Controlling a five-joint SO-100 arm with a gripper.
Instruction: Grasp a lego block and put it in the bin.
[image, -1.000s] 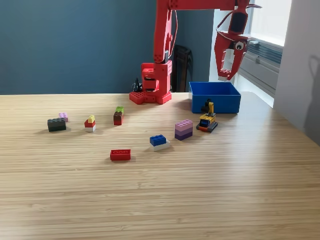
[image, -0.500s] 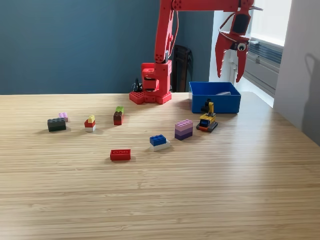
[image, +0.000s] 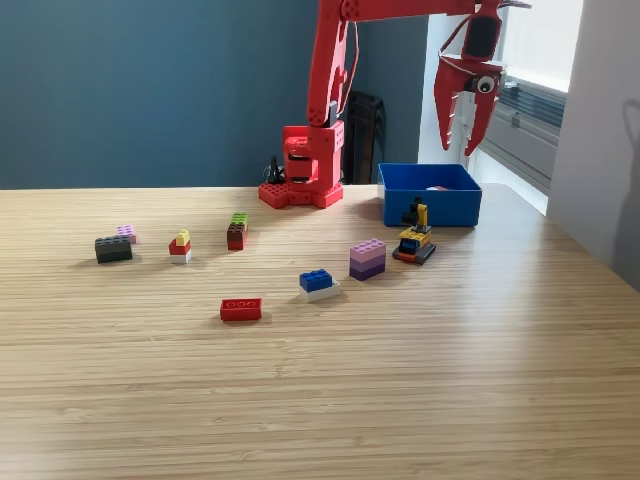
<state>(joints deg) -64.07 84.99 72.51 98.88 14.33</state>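
The red arm's gripper (image: 458, 148) hangs open above the bin (image: 430, 210), with nothing between its fingers. The bin is a bright blue box on the exterior view's right, and a small pale block (image: 437, 187) just shows over its rim. Lego blocks lie on the wooden table: a red one (image: 241, 309), a blue-on-white one (image: 318, 284), a pink-and-purple stack (image: 367, 258), a green-and-brown stack (image: 237, 231), a yellow-red-white stack (image: 181, 246), a dark green one (image: 113, 248) and a small pink one (image: 126, 233).
A small yellow and black lego vehicle (image: 414, 243) stands right in front of the bin. The arm's red base (image: 302, 180) sits at the table's back edge. A grey wall (image: 600, 150) bounds the exterior view's right.
A few seconds ago the gripper held a white block above the bin. It has since opened, the block has dropped into the bin, and the gripper has barely moved.
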